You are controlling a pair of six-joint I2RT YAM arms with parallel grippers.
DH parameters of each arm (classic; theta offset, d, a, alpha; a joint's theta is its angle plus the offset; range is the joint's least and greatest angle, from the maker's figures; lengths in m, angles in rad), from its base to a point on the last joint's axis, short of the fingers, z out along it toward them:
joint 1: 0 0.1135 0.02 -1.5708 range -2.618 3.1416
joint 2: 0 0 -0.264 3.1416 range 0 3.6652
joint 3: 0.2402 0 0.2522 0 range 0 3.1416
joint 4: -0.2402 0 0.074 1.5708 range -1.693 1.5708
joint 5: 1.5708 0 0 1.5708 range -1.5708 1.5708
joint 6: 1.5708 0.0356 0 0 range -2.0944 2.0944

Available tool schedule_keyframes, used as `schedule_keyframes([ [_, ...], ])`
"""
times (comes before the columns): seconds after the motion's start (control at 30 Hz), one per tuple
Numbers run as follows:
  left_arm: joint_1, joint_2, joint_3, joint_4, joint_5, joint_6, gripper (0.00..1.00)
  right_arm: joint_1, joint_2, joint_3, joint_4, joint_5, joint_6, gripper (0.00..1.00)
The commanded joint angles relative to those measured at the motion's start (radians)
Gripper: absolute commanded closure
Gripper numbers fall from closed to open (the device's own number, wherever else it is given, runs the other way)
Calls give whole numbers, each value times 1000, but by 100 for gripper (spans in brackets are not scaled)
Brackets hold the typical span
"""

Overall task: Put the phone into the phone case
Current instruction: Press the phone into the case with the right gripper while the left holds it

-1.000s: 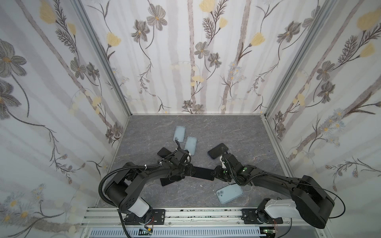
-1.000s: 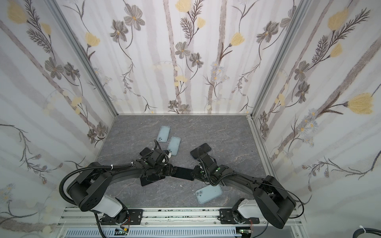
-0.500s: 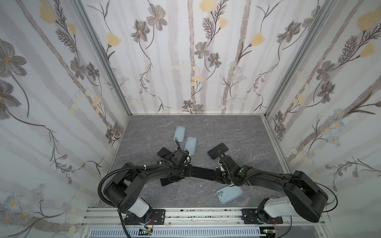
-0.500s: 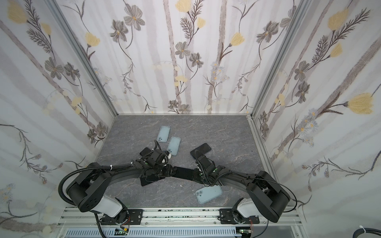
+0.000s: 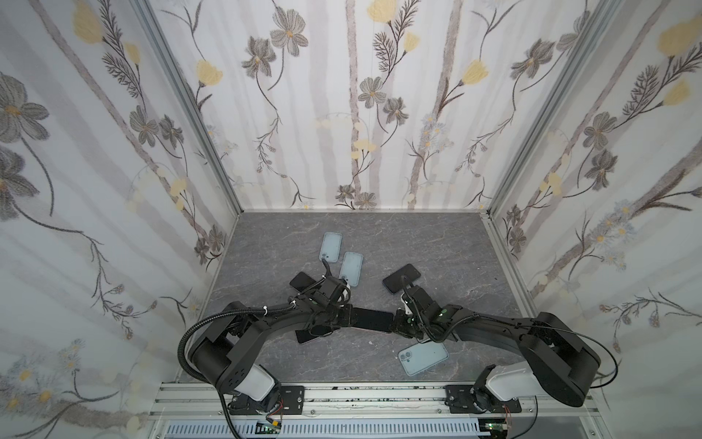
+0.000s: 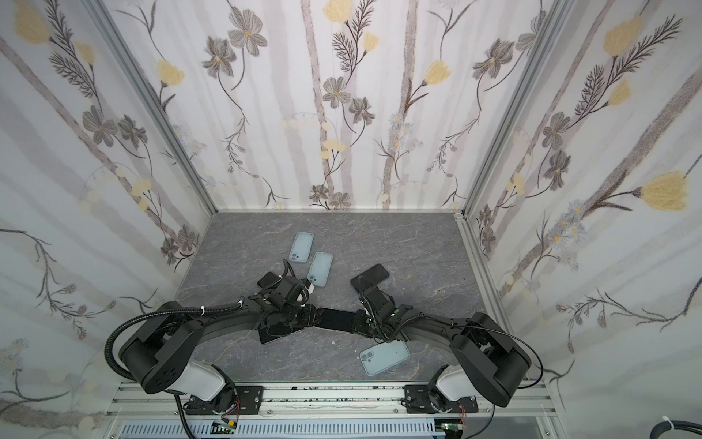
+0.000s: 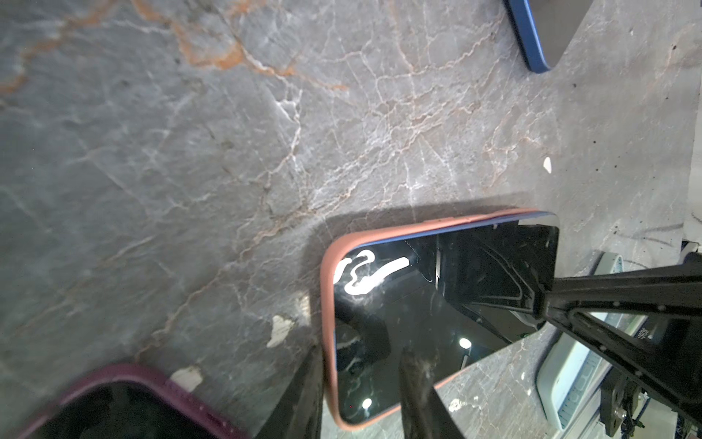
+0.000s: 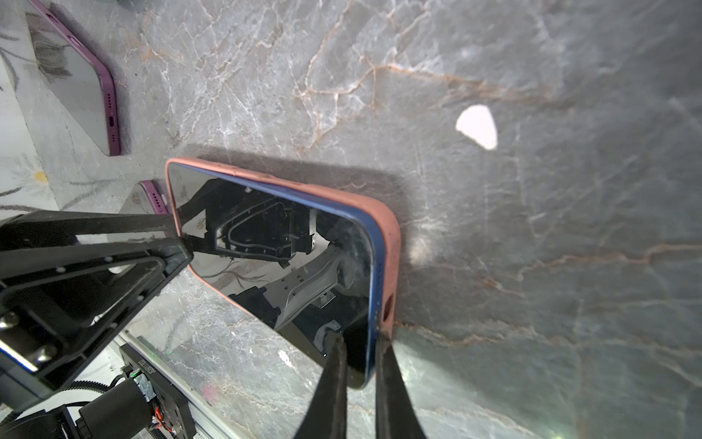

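Salmon-pink phone case (image 7: 327, 304) wraps a blue-framed phone (image 8: 288, 243), dark screen up, spanning the gap between both grippers. Long axis runs straight from left gripper (image 7: 361, 355) to right gripper (image 8: 361, 342), one short end at each. Left: one finger on the glass, one outside the case wall, part open astride that end. Right: jaws pinched tight on the phone's nearest corner, blue frame showing above the case lip. Grey marble tabletop (image 5: 437, 243) beneath.

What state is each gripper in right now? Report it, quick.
Left gripper: part open around one end of the phone case, phone partly in it.
Right gripper: closed on the other end of the phone.
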Motion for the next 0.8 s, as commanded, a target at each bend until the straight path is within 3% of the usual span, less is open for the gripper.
schedule_keyframes([
  [0.0, -4, 4, -9, -39, 24, 0, 65, 17, 28, 17, -103, 17, -46, 87],
  [0.23, -3, 3, -11, -40, 7, -2, 65, 25, 14, 105, -237, 73, -86, 83],
  [0.77, -4, 5, -16, -36, 3, -1, 65, 68, 108, 109, -240, 78, -102, 89],
])
